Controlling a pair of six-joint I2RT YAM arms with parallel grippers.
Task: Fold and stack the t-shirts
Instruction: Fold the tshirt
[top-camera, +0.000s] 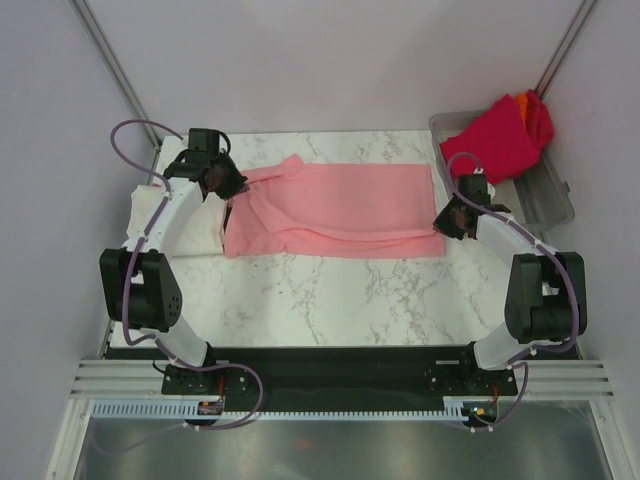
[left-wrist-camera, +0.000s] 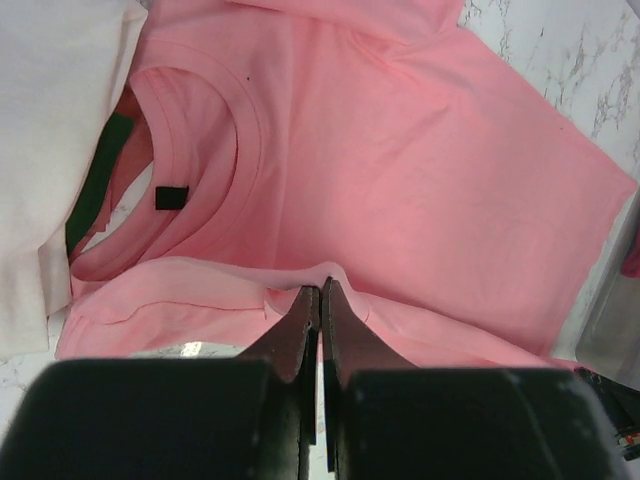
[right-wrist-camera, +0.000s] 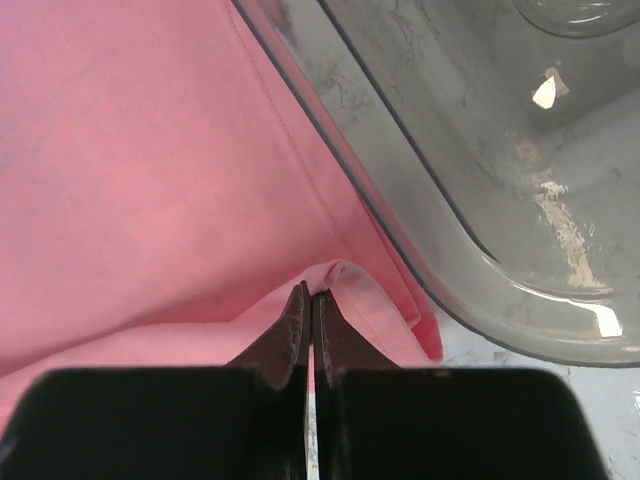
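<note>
A light pink t-shirt (top-camera: 340, 205) lies spread across the middle of the marble table, its near edge partly folded over. My left gripper (top-camera: 232, 190) is shut on the pink cloth (left-wrist-camera: 330, 275) at the shirt's left end, close to the collar (left-wrist-camera: 200, 150). Over at the shirt's right end, beside the tray, my right gripper (top-camera: 450, 222) is shut on the folded hem (right-wrist-camera: 345, 275). A cream-white t-shirt (top-camera: 150, 205) lies under my left arm at the table's left side. Crimson (top-camera: 495, 135) and orange (top-camera: 523, 102) t-shirts are piled on the tray.
A grey translucent plastic tray (top-camera: 550, 195) stands at the back right, its rim (right-wrist-camera: 400, 200) just right of my right gripper. Metal frame posts rise at both back corners. Bare marble (top-camera: 330, 300) lies between the pink shirt and the arm bases.
</note>
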